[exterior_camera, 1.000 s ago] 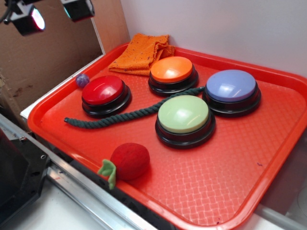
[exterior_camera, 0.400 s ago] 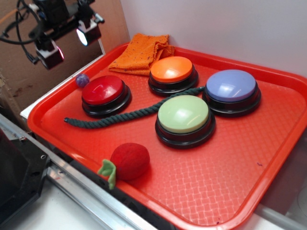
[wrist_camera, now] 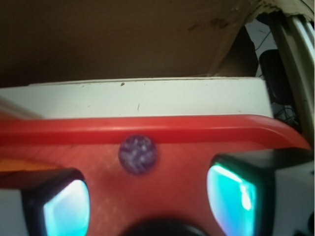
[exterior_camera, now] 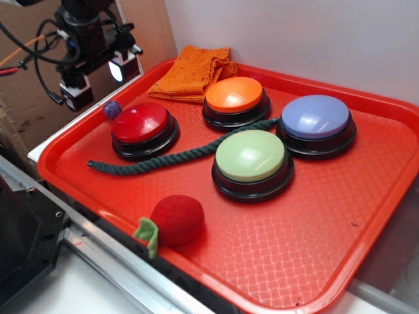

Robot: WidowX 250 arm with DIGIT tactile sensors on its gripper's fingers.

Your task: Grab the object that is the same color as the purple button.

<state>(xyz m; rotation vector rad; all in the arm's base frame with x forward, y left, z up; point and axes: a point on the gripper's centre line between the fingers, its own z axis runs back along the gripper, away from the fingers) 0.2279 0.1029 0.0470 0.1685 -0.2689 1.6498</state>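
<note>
Oddly, purple fuzzy ball (wrist_camera: 138,154) round (no long axis); end effector (exterior_camera: 98,82) spread, seemingly above.

robot lab bench, cardboard backdrop (exterior_camera: 39,85), loose cables (exterior_camera: 39,49), metal rail (exterior_camera: 111,258)

Red tray (exterior_camera: 314,261), perhaps rope (exterior_camera: 163,160).

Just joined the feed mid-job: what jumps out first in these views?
Four dome buttons on a red tray: red, orange, green, purple button. A red plush ball sits near the front edge. The open gripper hovers above the tiny purple ball at the tray's far-left rim.
</note>
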